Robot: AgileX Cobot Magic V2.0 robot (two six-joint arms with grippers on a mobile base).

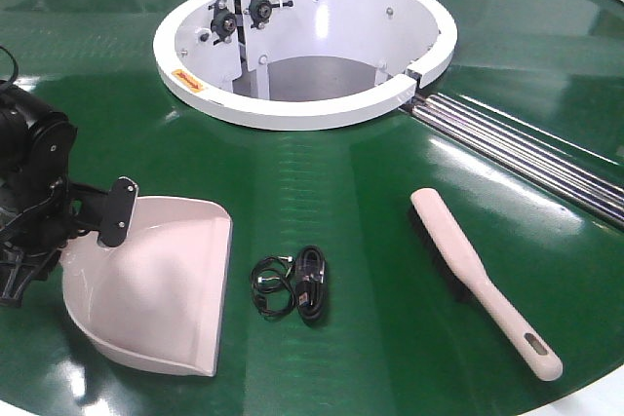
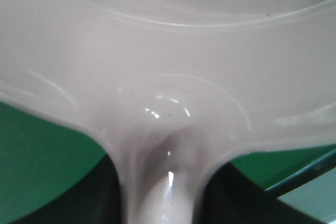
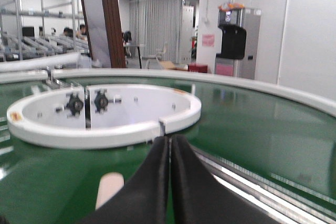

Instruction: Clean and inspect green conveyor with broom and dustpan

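Clamping the dustpan's (image 1: 161, 289) handle at the green conveyor's (image 1: 370, 192) near-left edge, the left gripper (image 1: 109, 213) readies it for sweepings; right gripper (image 3: 169, 177) closed, empty.

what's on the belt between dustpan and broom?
A coiled black cable lies on the green conveyor between the dustpan and the broom, touching neither. The exterior front-facing view shows it.
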